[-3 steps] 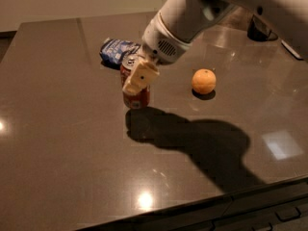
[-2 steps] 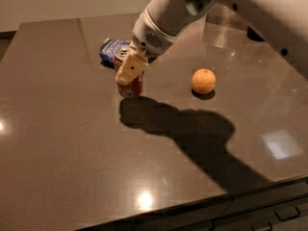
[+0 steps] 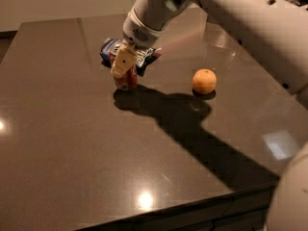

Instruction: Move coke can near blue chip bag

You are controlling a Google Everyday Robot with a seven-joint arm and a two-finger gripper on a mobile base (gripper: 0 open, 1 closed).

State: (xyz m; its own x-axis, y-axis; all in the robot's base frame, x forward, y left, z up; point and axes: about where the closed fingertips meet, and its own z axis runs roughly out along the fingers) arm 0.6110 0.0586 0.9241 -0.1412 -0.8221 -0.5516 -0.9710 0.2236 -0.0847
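Observation:
The coke can is a small red-brown can, upright on the dark table, just in front of the blue chip bag. The bag is a crumpled dark-blue foil bag with white lettering, partly hidden behind the arm. My gripper comes down from the upper right and is shut on the can, with a cream-coloured finger covering its upper part. The can's top is partly hidden by the gripper.
A round orange fruit sits to the right of the can. The white arm crosses the upper right and casts a long shadow over the table's middle. The table's front edge runs along the bottom.
The gripper has carried the can back and to the left, from a spot farther in front of the bag to right beside it. The orange has not moved.

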